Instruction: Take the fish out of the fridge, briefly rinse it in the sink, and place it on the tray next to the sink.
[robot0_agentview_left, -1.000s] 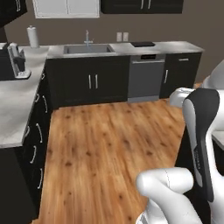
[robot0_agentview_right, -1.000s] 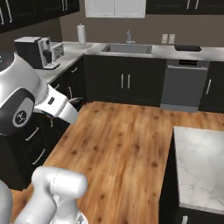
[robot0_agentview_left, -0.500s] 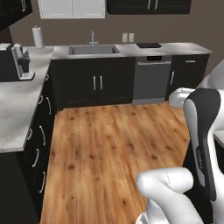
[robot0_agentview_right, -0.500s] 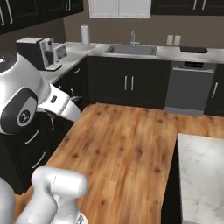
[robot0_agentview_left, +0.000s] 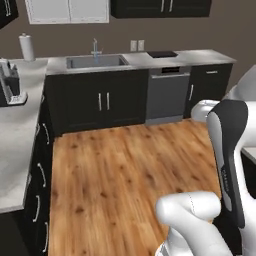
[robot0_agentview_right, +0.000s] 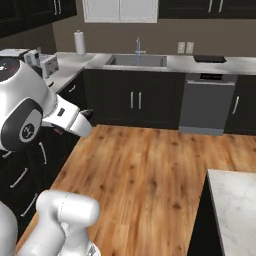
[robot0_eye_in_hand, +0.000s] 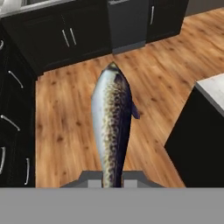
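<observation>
The fish (robot0_eye_in_hand: 112, 127) has its tail end hidden between the jaws; the sink (robot0_agentview_left: 96, 62) basin's inside is too small to read.

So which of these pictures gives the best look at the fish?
The hand view: the fish stands close up, its tail end pinched in the gripper, speckled back plain. The two base views look over the floor toward the sink, with no clear sight of it.

Even, soft rendered light, faint shadows, perhaps slightly blurred detail throughout.
</observation>
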